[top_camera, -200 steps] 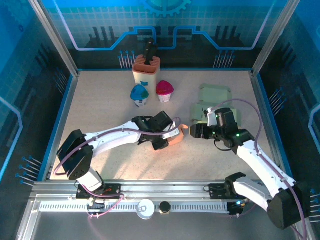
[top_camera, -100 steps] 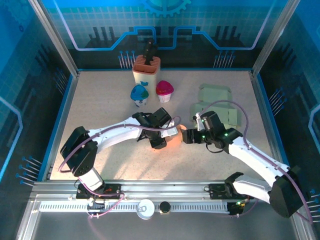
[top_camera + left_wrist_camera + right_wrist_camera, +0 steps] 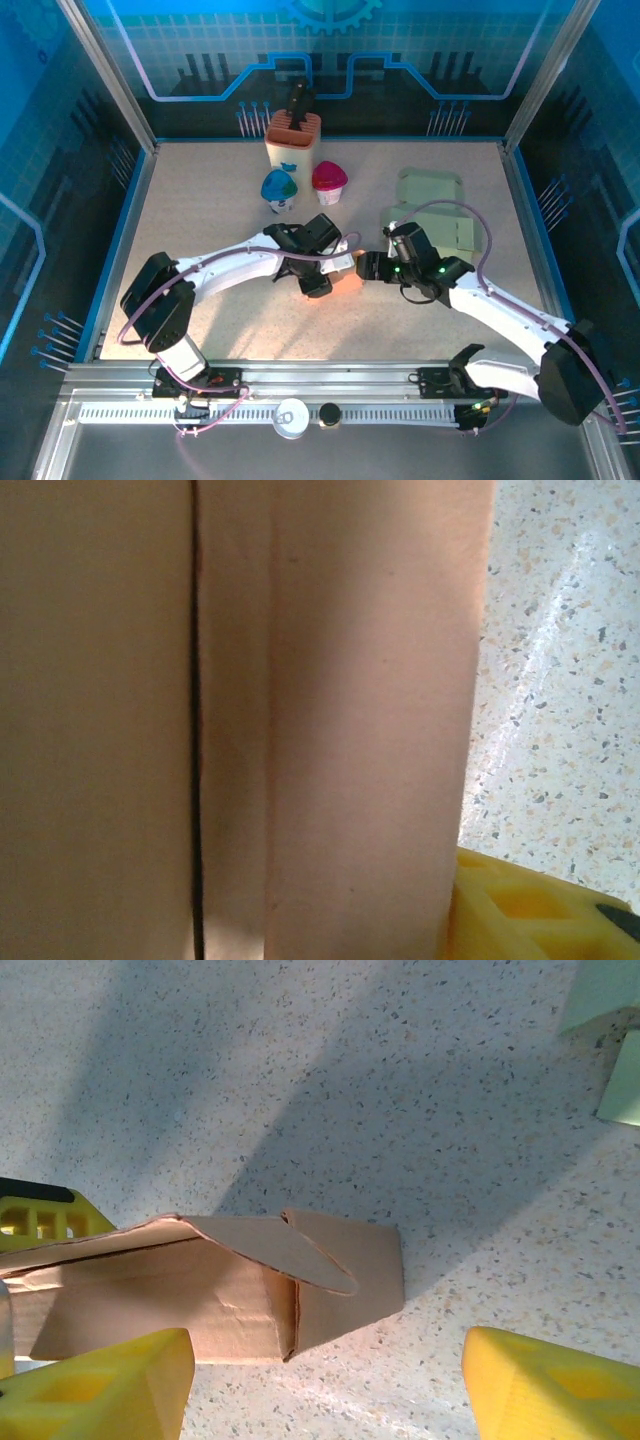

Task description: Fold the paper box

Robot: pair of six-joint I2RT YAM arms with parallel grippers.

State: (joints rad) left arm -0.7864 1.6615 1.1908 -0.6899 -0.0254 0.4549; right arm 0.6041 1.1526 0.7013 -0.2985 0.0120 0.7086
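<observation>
One paper box [image 3: 345, 284], one tool holder [image 3: 292, 146]

Matt card, speckled worktop
We see the paper box [image 3: 220, 1300] as matt brown cardboard, lightly creased; the worktop [image 3: 300, 1080] is smooth, stone-speckled, faintly glossy; the yellow jaws look like moulded plastic.

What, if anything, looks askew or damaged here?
The brown cardboard box looks part-flattened on the speckled table, and its curved end flap sticks out untucked across the side panel. No tear or spill stands out.
</observation>
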